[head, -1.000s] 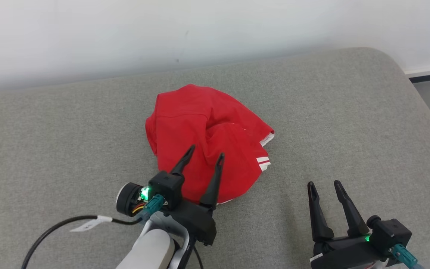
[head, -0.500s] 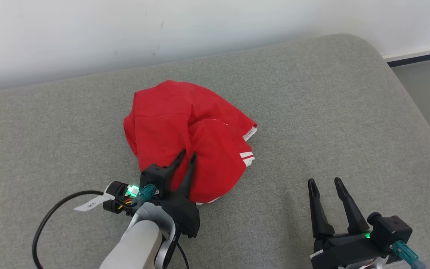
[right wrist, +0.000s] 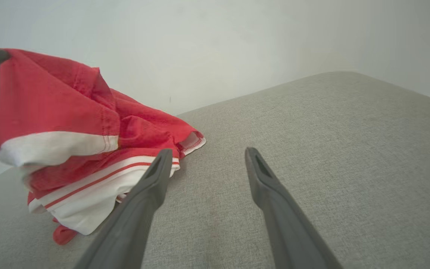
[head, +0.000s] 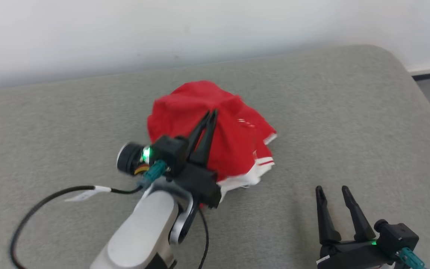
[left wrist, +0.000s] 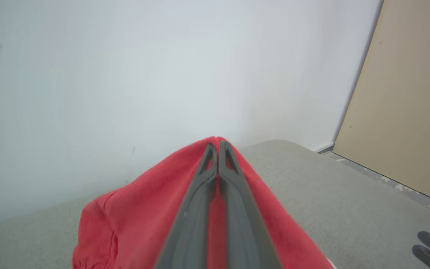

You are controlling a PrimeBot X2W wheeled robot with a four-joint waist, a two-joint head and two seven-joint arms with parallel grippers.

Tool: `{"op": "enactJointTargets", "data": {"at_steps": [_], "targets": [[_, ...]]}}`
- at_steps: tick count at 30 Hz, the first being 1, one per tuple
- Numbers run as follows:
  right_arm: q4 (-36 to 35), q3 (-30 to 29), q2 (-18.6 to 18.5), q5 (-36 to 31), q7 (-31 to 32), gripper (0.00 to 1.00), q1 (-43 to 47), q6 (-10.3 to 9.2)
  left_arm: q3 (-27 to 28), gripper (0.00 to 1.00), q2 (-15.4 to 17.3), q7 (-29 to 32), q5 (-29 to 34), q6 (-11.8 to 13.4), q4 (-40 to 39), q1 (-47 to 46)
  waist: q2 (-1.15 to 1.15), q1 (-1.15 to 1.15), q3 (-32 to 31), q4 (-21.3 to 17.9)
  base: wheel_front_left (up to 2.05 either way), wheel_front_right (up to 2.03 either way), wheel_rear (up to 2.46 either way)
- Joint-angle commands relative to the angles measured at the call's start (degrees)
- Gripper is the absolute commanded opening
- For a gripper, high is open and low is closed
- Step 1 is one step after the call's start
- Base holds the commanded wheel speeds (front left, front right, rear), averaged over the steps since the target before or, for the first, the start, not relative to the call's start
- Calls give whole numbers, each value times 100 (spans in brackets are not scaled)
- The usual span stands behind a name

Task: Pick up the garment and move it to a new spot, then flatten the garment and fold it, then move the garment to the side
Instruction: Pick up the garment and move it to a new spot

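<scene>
Head view: left gripper (head: 211, 111) pinches the red garment (head: 233, 149) tight, holding its top up off the gray cushion (head: 349, 112). Right gripper (head: 332, 188), at four o'clock from it, is spread wide, holding nothing.

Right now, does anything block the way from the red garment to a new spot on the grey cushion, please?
Nothing visible does. The left gripper has its fingers pinched on the garment; the open right gripper sits nearer the robot, apart from it.
</scene>
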Motion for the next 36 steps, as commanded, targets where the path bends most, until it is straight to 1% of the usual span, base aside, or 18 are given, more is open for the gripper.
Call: {"op": "enactJointTargets", "data": {"at_steps": [1,5,9,12,13,16,20,22,25,29,32,36], "targets": [[-9,-42,-9,-3,-11,100,54,-12,0,0,-23,-20,-11,24,-221,-145,0,0,-79,330,0,0,0],[-24,-113,-7,-36,-10,100,133,-12,145,0,82,45,-15,126,-796,-404,0,0,-122,785,0,0,0],[-82,-185,-4,-73,-10,100,122,-12,424,0,348,219,-107,197,-1323,-655,0,0,-139,1264,0,0,0],[-106,-194,-8,-104,-11,100,90,-12,671,0,685,374,-113,268,-1577,-832,0,0,-118,1560,0,0,0],[-121,-181,-7,-141,-11,100,55,-12,845,0,907,463,-168,291,-1679,-907,0,0,-99,1731,0,0,0],[-129,-160,-7,-164,-10,100,8,-12,1167,0,1282,563,-227,321,-1784,-1003,0,0,-50,1913,0,0,0],[-164,-130,-8,-212,-11,100,-3,-12,1580,0,1826,635,-265,370,-1801,-1098,0,0,42,2061,0,0,0],[-210,-114,-9,-258,-11,100,-37,-12,1799,0,2048,655,-371,365,-1764,-1148,0,0,121,2101,0,0,0],[-250,-102,-7,-312,-10,100,-102,-12,2042,0,2439,650,-301,404,-1645,-1191,0,0,254,2113,0,0,0],[-279,-141,-10,-410,-10,100,-147,-12,2352,0,2744,598,-454,426,-1446,-1154,0,0,474,2096,0,0,0],[-295,-179,-8,-510,-11,100,-233,-12,2527,0,2899,532,-528,419,-1233,-1183,0,0,664,2059,0,0,0],[-324,-229,-8,-613,-10,100,-291,-12,2701,0,2952,414,-633,415,-970,-1253,0,0,874,2017,0,0,0]]}}
